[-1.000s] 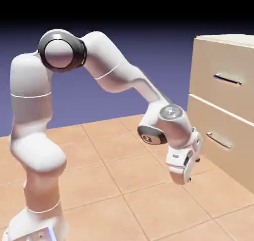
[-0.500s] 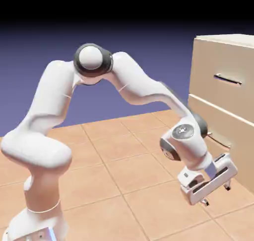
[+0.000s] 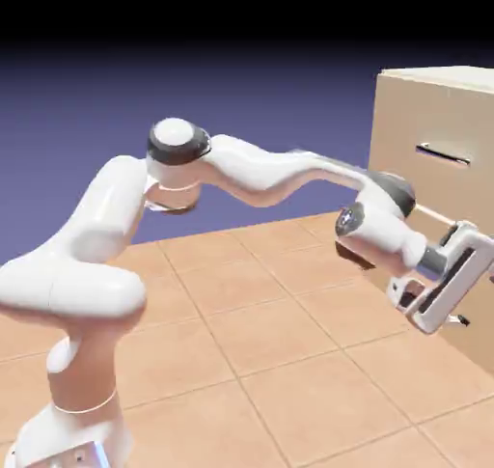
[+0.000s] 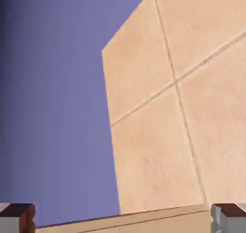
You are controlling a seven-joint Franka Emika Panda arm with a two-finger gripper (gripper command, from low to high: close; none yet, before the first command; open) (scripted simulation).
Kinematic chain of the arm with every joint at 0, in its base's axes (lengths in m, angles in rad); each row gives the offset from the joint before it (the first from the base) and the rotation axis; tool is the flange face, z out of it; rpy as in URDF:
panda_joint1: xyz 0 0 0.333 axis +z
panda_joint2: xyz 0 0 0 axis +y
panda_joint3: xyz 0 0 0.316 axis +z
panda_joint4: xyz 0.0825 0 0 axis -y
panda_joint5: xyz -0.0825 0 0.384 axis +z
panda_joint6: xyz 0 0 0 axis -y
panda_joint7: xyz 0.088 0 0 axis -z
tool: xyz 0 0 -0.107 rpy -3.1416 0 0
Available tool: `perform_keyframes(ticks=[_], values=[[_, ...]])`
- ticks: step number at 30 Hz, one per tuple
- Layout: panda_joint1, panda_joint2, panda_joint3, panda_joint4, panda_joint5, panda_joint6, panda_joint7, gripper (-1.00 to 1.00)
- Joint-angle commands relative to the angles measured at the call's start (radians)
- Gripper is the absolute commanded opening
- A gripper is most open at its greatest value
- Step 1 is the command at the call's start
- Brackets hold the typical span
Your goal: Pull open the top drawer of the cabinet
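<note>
arm: rises from the lower left of the exterior view and stretches right, over the tiled floor, toward the cabinet.
gripper: tilted, in front of the cabinet's lower half, below the top drawer; its white body covers the lower drawer's handle area. Whether it touches the cabinet cannot be told.
hand state: wide; in the hand view one fingertip sits at the bottom left corner and the other at the bottom right, with nothing between them.
drawer: upper front of the cabinet, at the right edge of the exterior view, flush with the cabinet face.
handle: thin dark bar across the drawer, well above the gripper, untouched.
hand view: tiled floor fills the right, blue-violet backdrop the left, and a beige strip runs along the bottom edge.
</note>
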Motion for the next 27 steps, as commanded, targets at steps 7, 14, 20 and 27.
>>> perform_keyframes(ticks=[7,14,20,27], values=[[0.134,0.235,-0.194,0.122,0.304,-0.046,0.048,0.0],[0.192,0.377,-0.312,0.233,0.488,-0.062,0.085,0.0],[0.052,0.369,-0.301,0.443,0.467,0.008,0.128,0.0],[0.17,0.379,-0.312,0.262,0.487,-0.054,0.092,-1.0]])
